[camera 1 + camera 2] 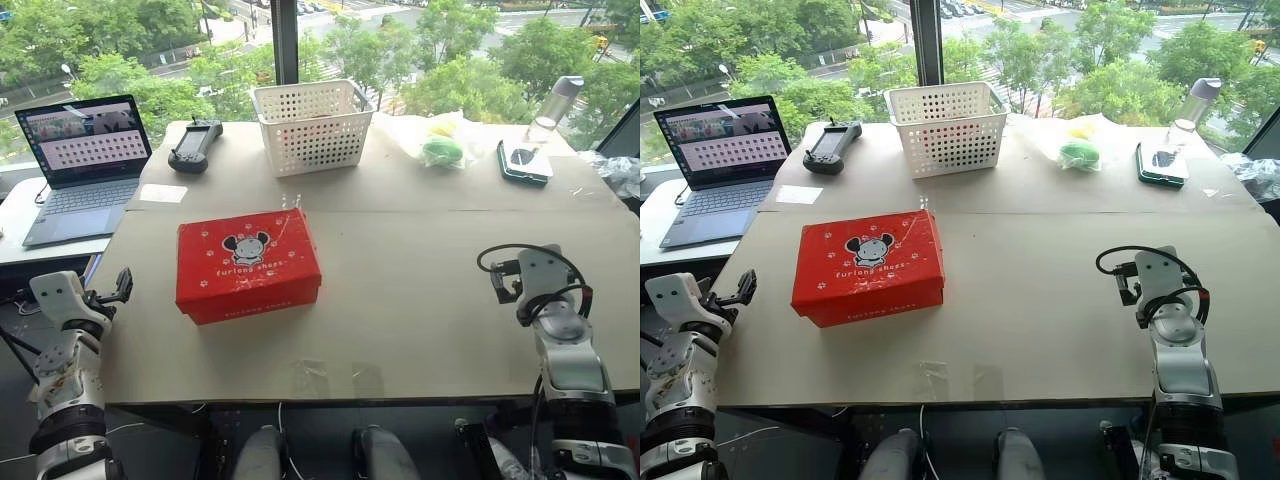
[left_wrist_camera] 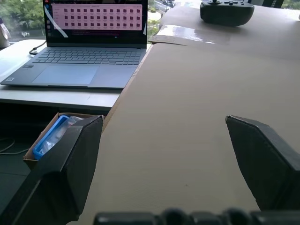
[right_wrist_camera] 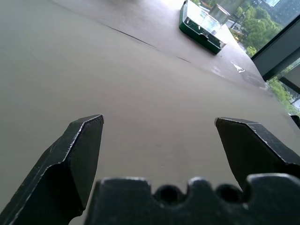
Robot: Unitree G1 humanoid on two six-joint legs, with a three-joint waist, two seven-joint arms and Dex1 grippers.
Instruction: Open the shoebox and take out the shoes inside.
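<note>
I'm holding my left gripper (image 2: 161, 164) and right gripper (image 3: 159, 150) wide and empty at the table's (image 1: 420, 300) near corners. Between them, nearer my left, the red rectangular cardboard shoebox (image 1: 247, 264) is sitting closed, so I'm judging the lid comes first.

The shoebox (image 1: 248, 265) carries the only legible lettering. On its closed red lid, directly below the black-and-white cartoon mouse, white lettering reads "furlong shoes". A second line of white lettering runs along the box's front wall; it appears to repeat the same words but is too small to confirm. The laptop (image 1: 85, 165) screen shows a grid of small dark marks on a pale pink field under a row of thumbnails; none of it can be read. No other text, number or sign is legible.
</note>
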